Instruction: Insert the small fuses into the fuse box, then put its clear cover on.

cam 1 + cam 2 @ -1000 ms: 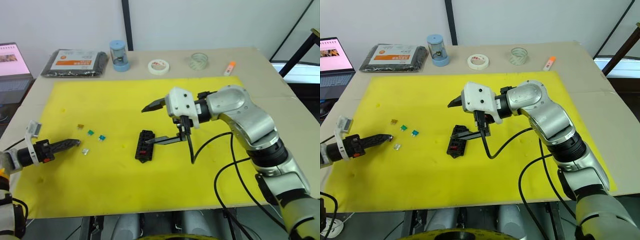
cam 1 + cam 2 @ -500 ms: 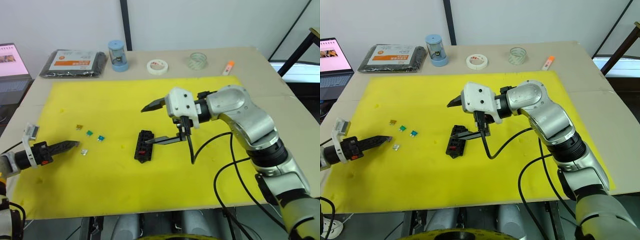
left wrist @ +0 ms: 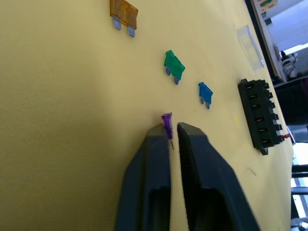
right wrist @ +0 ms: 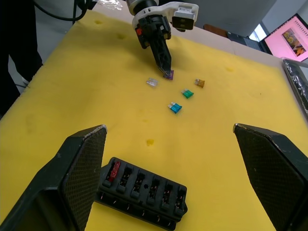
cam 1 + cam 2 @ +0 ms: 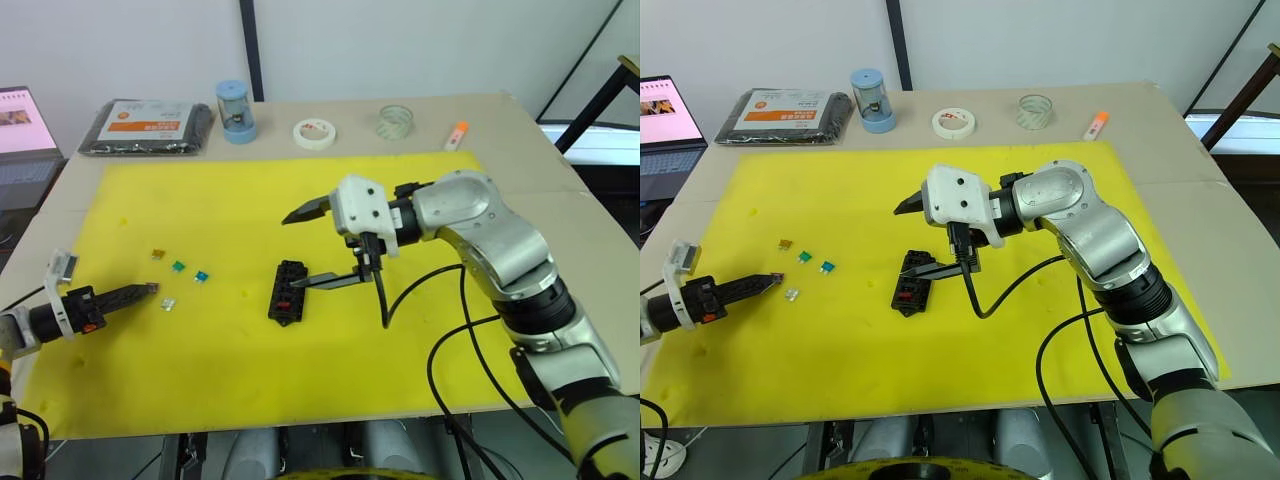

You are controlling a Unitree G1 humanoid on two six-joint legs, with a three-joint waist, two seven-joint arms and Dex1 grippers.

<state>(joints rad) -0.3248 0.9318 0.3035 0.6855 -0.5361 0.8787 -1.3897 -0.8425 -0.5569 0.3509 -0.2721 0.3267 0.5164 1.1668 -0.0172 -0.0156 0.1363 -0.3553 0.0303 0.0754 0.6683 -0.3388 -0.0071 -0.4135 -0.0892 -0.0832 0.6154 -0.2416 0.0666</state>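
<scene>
The black fuse box lies mid-mat with one red fuse in an end slot. My right gripper hangs over it, open wide, one finger beside the box and the other raised. At the mat's left, my left gripper is shut on a purple fuse at its fingertips. Loose small fuses lie just beyond it: tan, green, teal and a clear one. A faint clear plastic piece lies farther off; I cannot tell if it is the clear cover.
The yellow mat covers most of the table. Along the back edge stand a flat black packet with an orange label, a blue cylinder, a white tape roll, a clear tape roll and a small orange stick. A laptop sits far left.
My left gripper has closed, staying in place. The right arm and the fuse box have not moved.
</scene>
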